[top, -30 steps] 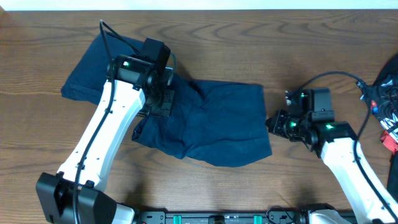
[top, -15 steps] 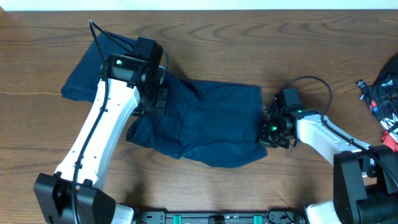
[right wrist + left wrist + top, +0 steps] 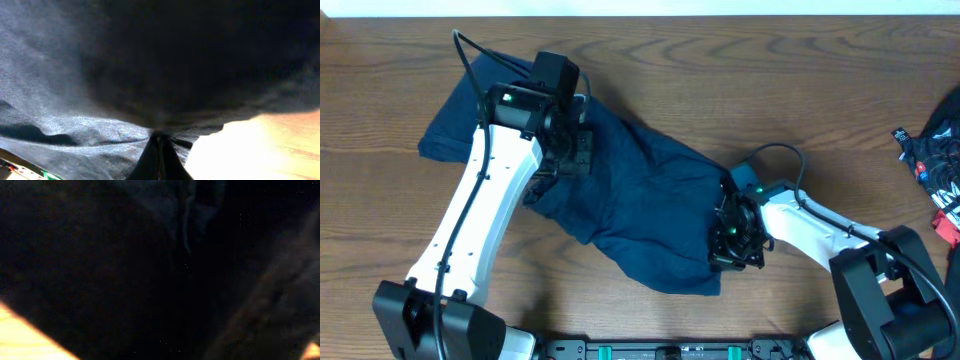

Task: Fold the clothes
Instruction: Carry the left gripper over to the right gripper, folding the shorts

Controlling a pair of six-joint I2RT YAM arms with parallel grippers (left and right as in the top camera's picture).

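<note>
Two dark navy garments are on the wooden table: one folded at the upper left, and a pair of shorts held by my grippers. My left gripper (image 3: pixel 572 152) holds up the shorts' upper left part, where the cloth bunches. Dark cloth (image 3: pixel 150 255) fills the left wrist view and hides the fingers. My right gripper (image 3: pixel 728 236) is at the shorts' right edge. In the right wrist view its fingers (image 3: pixel 160 144) are closed together under a fold of the blue cloth (image 3: pixel 75 75).
A black cloth item with red and white print (image 3: pixel 938 160) lies at the table's right edge. Bare wood table (image 3: pixel 820 110) shows between it and the shorts. The arm bases stand at the front edge.
My right gripper has moved left and toward the front, dragging the shorts' right edge with it. My left gripper has shifted slightly up and left with the cloth.
</note>
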